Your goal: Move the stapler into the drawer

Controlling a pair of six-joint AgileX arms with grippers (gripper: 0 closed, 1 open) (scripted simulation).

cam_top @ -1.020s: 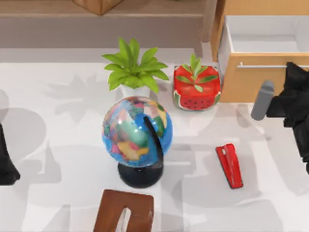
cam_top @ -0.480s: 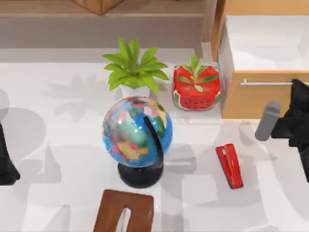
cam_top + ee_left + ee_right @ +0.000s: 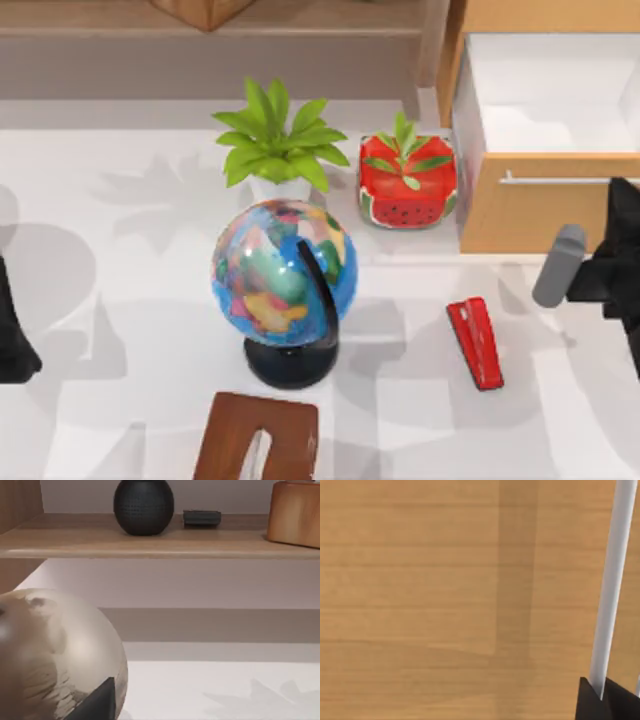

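No writing on stapler (image 3: 475,343).

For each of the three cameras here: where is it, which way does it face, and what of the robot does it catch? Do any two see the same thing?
Top view: above the table, looking down on stapler, globe and open drawer; right arm at the drawer, left arm at the left edge.
Left wrist view: faces a shelf.
Right wrist view: close on the drawer front, pincer on its handle.
Shared: top and right wrist views both show drawer and handle.
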